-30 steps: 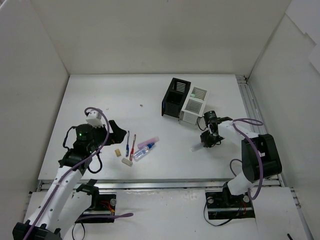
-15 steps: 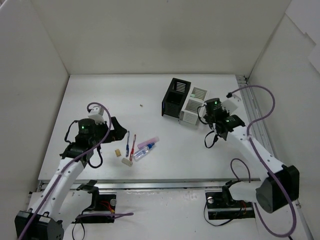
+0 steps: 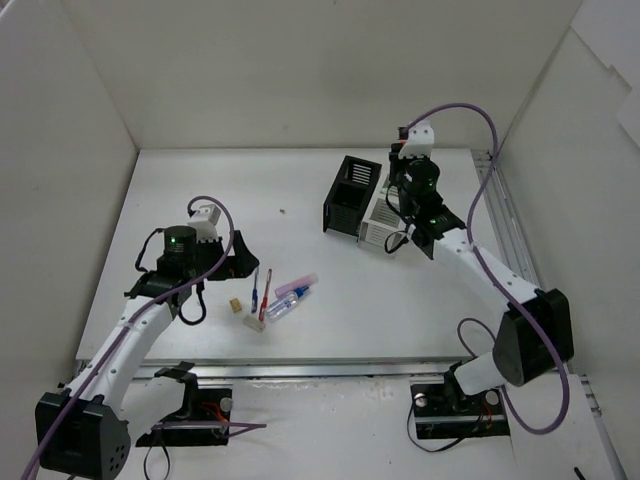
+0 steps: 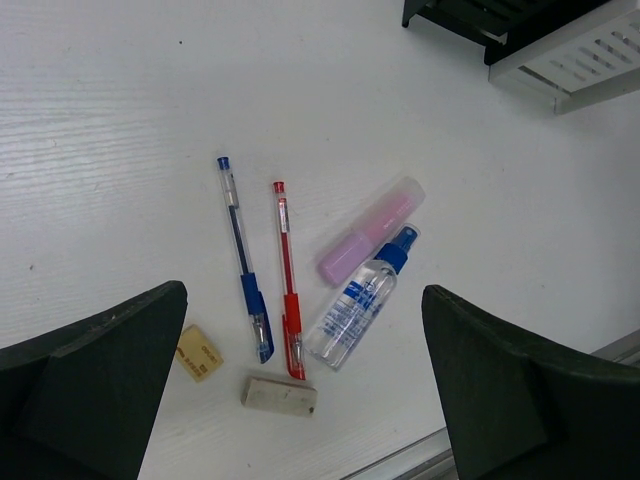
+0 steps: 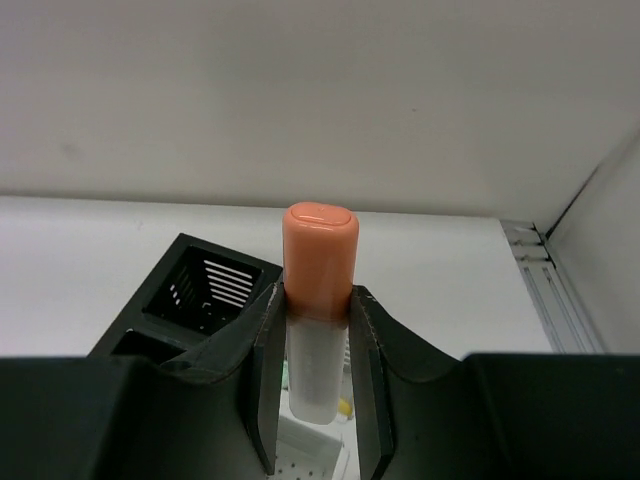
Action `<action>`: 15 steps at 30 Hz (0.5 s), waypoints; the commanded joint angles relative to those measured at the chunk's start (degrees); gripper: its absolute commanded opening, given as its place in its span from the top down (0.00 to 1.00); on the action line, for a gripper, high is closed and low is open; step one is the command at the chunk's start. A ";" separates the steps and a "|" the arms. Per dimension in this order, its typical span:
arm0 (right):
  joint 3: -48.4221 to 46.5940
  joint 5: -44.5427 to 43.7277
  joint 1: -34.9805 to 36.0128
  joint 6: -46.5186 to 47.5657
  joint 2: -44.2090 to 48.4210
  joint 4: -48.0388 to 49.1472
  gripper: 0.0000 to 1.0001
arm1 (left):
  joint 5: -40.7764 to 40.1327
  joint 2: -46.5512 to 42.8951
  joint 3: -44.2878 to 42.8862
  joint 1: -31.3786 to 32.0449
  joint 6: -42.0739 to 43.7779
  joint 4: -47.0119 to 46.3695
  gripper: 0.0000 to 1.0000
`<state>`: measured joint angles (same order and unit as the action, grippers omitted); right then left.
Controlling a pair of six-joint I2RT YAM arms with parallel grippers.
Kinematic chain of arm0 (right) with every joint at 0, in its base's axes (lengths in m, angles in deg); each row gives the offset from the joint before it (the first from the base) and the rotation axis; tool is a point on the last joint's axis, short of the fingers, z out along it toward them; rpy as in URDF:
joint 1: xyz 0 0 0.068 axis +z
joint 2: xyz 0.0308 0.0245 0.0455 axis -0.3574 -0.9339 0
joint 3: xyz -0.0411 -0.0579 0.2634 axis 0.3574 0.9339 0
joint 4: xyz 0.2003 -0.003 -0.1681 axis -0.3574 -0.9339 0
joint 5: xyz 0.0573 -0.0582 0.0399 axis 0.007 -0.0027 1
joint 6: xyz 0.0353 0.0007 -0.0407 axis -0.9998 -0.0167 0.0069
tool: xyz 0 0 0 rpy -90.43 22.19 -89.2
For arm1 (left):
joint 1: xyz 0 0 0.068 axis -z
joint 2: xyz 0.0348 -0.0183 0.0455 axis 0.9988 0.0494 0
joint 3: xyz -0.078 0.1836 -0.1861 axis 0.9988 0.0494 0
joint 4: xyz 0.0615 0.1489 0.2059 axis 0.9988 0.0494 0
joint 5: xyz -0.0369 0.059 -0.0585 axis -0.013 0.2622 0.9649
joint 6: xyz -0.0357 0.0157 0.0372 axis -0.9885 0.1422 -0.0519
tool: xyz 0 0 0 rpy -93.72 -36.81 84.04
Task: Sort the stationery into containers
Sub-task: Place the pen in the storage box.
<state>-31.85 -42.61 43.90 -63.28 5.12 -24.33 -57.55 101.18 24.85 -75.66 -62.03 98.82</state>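
Note:
My right gripper is shut on an orange-capped marker with a pale body. It holds the marker upright above the white box, beside the black box. A yellow item lies in the white box. My left gripper is open above the loose stationery: blue pen, red pen, pink marker, clear blue-capped tube, beige eraser, white eraser. In the top view the right gripper is over the boxes and the left gripper is left of the pens.
The black box and white box stand side by side at the back centre-right. White walls enclose the table on three sides. A metal rail runs along the right edge. The right arm's purple cable loops high.
The right arm has swung from the table's front right up and back, carrying the marker over the boxes. The left arm has shifted slightly right, toward the pens.

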 commanded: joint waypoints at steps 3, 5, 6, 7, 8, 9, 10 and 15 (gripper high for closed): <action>-7.76 4.61 -2.38 10.52 -7.81 12.63 1.00 | 2.34 1.65 -3.95 0.53 3.79 -2.19 0.00; -8.47 7.25 -3.44 7.89 -10.80 12.72 1.00 | 3.04 2.26 -3.77 1.06 4.93 -2.81 0.00; -8.73 7.52 -4.15 7.53 -11.51 12.81 1.00 | 3.83 2.53 -3.68 1.58 5.81 -3.07 0.00; -8.91 7.44 -4.15 7.18 -13.08 12.98 1.00 | 5.66 2.79 -3.51 1.59 7.73 -3.77 0.00; -8.91 6.74 -4.33 7.00 -13.88 13.33 1.00 | 6.12 3.23 -3.51 2.98 8.27 -3.95 0.00; -8.82 6.56 -4.50 6.65 -14.50 13.60 1.00 | 6.12 3.49 -3.33 3.52 8.80 -4.47 0.00; -8.65 6.73 -4.59 6.04 -15.55 13.86 1.00 | 5.86 3.84 -3.42 4.13 9.68 -4.83 0.00; -7.95 5.33 -5.55 4.28 -18.81 14.92 1.00 | 3.57 8.58 -5.08 6.59 11.52 -4.48 0.00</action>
<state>-37.46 -36.58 38.85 -57.64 -13.81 -16.88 -53.99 107.82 23.59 -70.15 -53.79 97.22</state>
